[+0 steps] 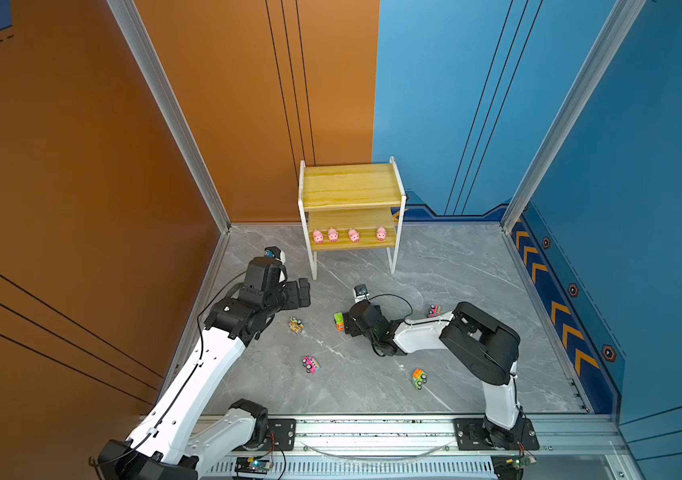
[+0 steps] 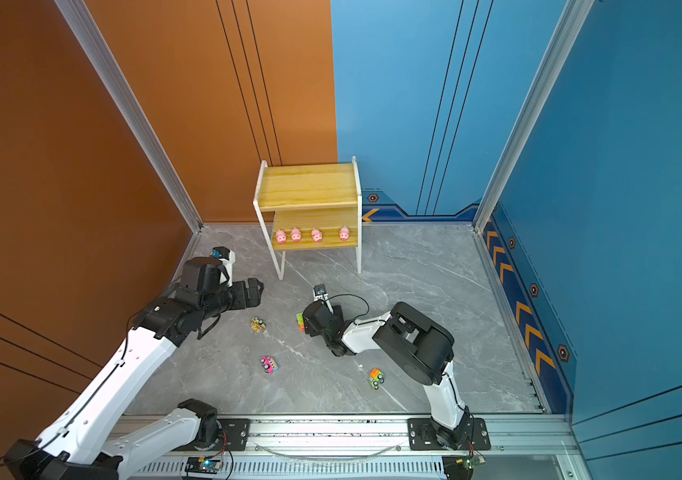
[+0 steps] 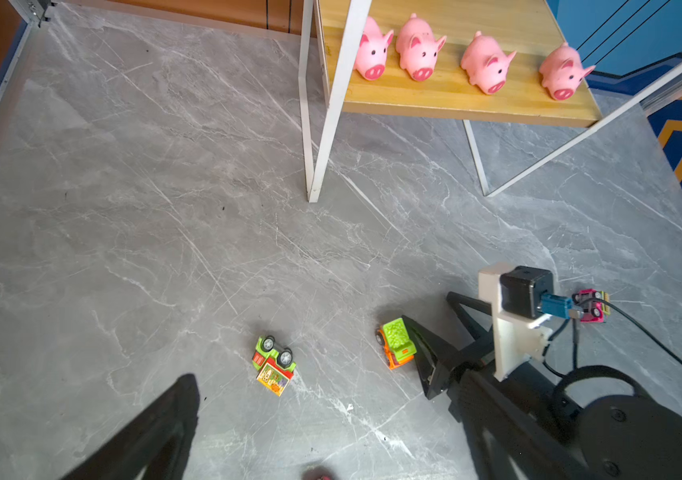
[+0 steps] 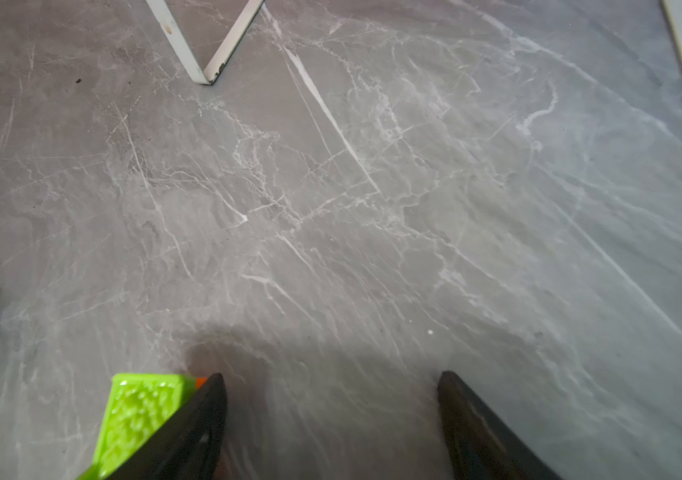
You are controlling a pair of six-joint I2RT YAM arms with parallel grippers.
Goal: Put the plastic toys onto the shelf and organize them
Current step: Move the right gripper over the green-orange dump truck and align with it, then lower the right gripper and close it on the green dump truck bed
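Green-and-orange truck (image 4: 139, 419) just outside the right gripper (image 4: 331, 376), jaws wide and empty: pickup step. Next, probably shift sideways to straddle it, then close. Left gripper (image 1: 301, 292) wide too, well short of shelf (image 1: 349, 187).

The pigs (image 3: 420, 52) are coloured pink with darker snouts; the shelf (image 1: 349, 183) is seen in yellow wood grain with a white frame; the tabletop (image 1: 455, 270) is patterned in grey marble with white veins; a truck (image 3: 398, 343) is coloured green and orange.
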